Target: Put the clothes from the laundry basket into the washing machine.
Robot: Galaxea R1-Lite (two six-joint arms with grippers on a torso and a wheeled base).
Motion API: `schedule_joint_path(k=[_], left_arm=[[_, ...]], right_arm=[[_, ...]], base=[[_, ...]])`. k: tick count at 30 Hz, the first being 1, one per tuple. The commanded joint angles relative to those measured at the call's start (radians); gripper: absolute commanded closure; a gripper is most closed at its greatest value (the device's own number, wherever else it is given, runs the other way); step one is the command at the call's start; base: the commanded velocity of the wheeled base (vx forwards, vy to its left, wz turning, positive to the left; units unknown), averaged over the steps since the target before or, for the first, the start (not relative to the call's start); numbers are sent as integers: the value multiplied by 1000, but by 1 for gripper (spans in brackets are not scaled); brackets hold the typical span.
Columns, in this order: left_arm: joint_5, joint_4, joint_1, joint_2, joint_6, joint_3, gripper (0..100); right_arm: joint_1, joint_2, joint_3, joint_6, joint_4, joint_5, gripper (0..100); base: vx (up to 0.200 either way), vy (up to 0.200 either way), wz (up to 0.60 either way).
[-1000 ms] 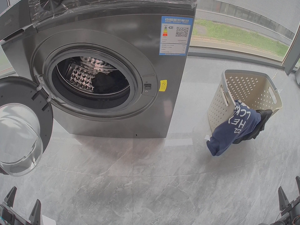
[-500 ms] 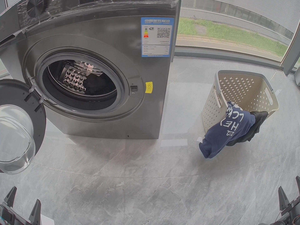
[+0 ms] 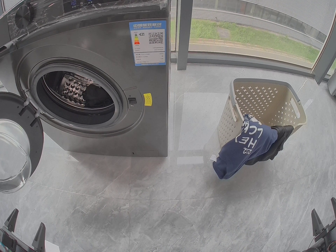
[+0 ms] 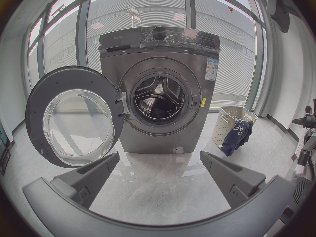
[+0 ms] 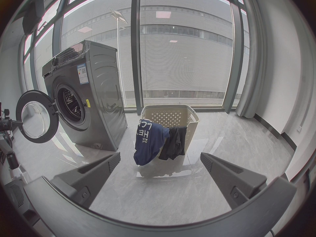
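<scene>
A cream laundry basket (image 3: pixel 266 98) stands on the floor to the right of the grey washing machine (image 3: pixel 105 46). Over its near rim hang a navy shirt (image 3: pixel 243 147) with white print and a black garment (image 3: pixel 276 142). The machine's round door (image 3: pixel 15 140) is swung open to the left, and a dark item lies inside the drum (image 3: pixel 75 93). My left gripper (image 3: pixel 25 228) is open low at the near left; my right gripper (image 3: pixel 324 217) is open at the near right. Both are far from the basket (image 5: pixel 171 119) and hold nothing. The navy shirt (image 5: pixel 148 140) faces the right wrist camera.
Grey marble floor (image 3: pixel 168 200) lies open between me and both the machine and the basket. A glass wall with a dark post (image 3: pixel 184 25) runs behind them. The open door (image 4: pixel 74 116) juts out over the floor on the left.
The whole head view has shifted: machine and basket sit further left in the picture, so the camera turned right. Both grippers keep their places, open.
</scene>
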Motion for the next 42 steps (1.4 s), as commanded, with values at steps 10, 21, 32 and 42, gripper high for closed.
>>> schedule_joint_path(k=[10, 21, 32, 42], left_arm=[[-1, -1, 0, -14, -3, 18, 0], [-2, -1, 0, -14, 3, 18, 0], [-4, -1, 0, -14, -2, 18, 0], [-5, -1, 0, -12, 0, 18, 0]], right_arm=[[0, -14, 15, 0, 0, 0, 0], [0, -14, 15, 1, 0, 0, 0], [0, -14, 15, 0, 0, 0, 0], [0, -14, 15, 1, 0, 0, 0]], base=[[0, -40, 0], [0, -127, 0], [0, -145, 0], [0, -80, 0]])
